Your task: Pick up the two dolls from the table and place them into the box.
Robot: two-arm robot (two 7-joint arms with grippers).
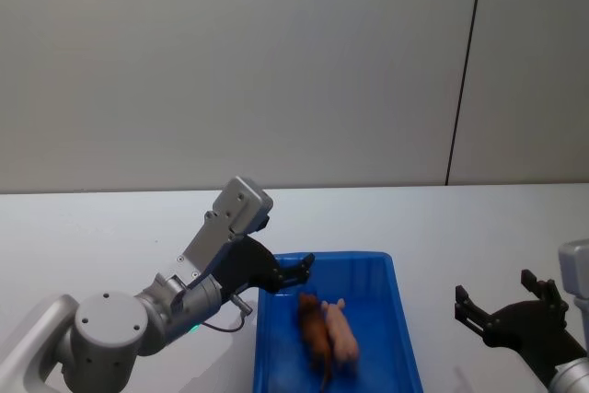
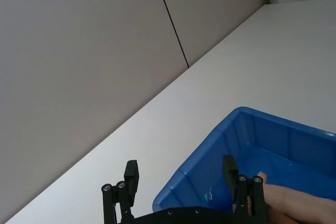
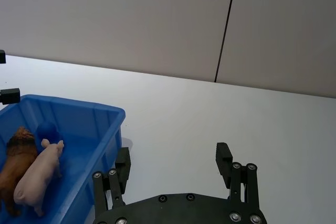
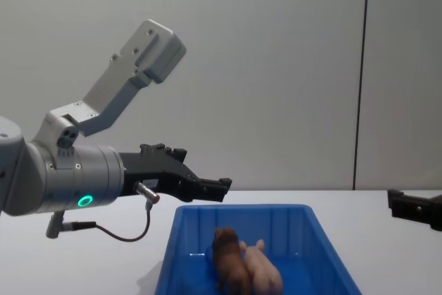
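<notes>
White table (image 1: 479, 227): one box (image 1: 405, 338), two dolls (image 1: 329, 330) inside.

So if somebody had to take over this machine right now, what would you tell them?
Left end effector: open, empty, over the far left corner of the blue box.
Right end effector: open, empty, right of the box, apart from it.
Brown doll and pink pig doll: side by side inside the box.
Done: both dolls are in.
Left: nothing to place; probably just pull the arms back.
</notes>
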